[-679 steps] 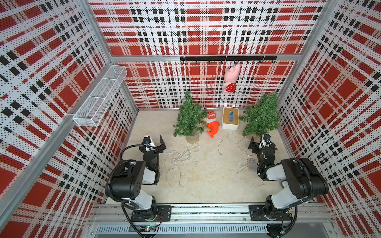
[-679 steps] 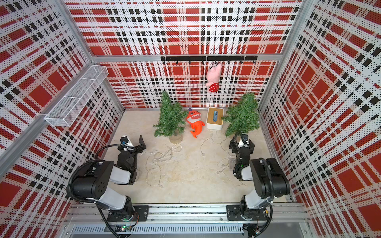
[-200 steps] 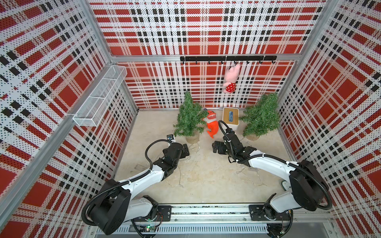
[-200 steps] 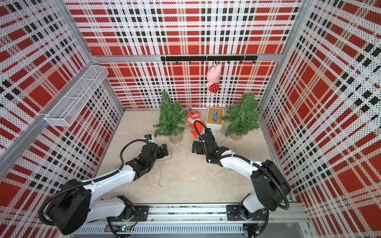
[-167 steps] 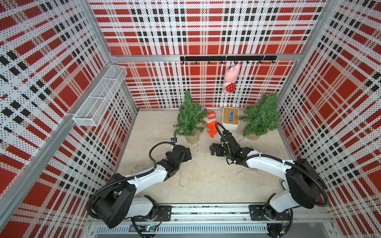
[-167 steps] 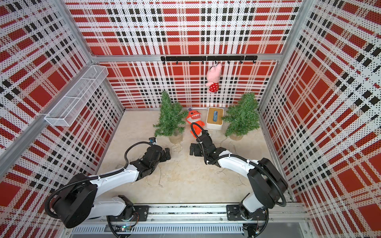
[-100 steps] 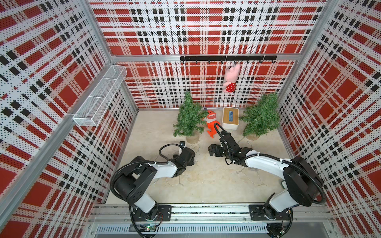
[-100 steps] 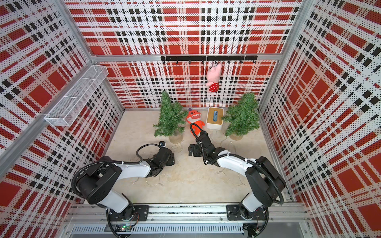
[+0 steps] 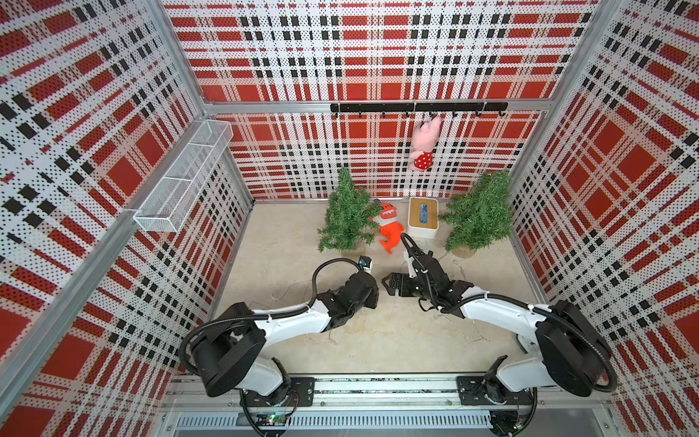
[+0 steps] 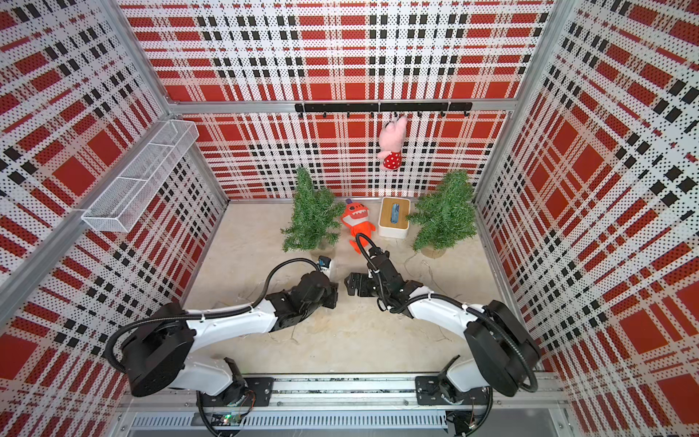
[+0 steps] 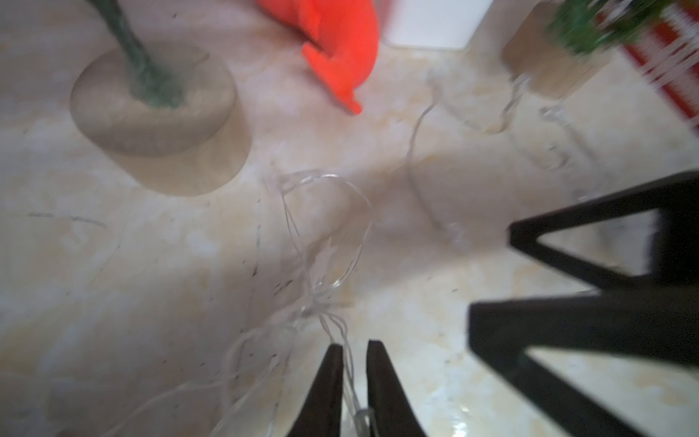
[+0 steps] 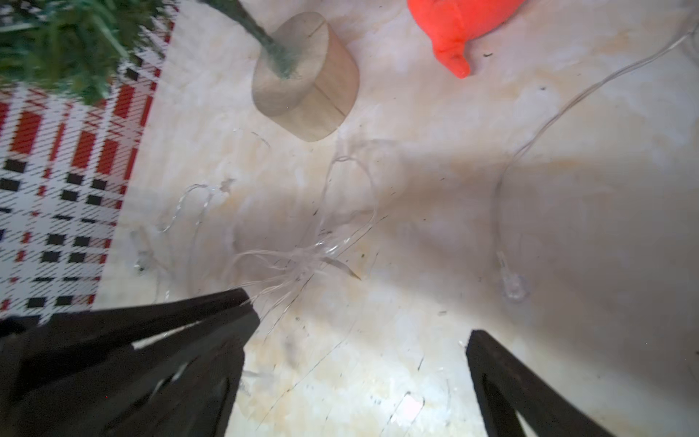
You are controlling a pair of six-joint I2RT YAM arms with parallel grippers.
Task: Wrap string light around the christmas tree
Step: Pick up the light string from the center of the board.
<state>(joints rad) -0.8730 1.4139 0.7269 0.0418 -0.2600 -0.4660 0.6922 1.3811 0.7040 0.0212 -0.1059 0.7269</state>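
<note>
**Top views:** both are mounted high above the aluminium front rail [image 9: 378,386] and look steeply down on the whole cell, taking in the beige marbled table [image 9: 280,265] and the red plaid perforated walls [image 9: 378,56]. As two eyes of one head, they share almost the entire scene, offset slightly sideways.

**Left wrist view:** sits close behind the left jaws and faces the table just ahead of them. The right jaws enter at its edge.

**Right wrist view:** sits close behind the right jaws and faces the table likewise.

**Shared by both wrist views:**
- the clear-wire string light [image 11: 325,234] tangled between the two pairs of jaws
- beyond the jaws, the round wooden base [image 11: 159,125] of the small green artificial tree [image 9: 346,217]
- beyond the jaws, the orange plush toy [image 11: 340,45]
</note>
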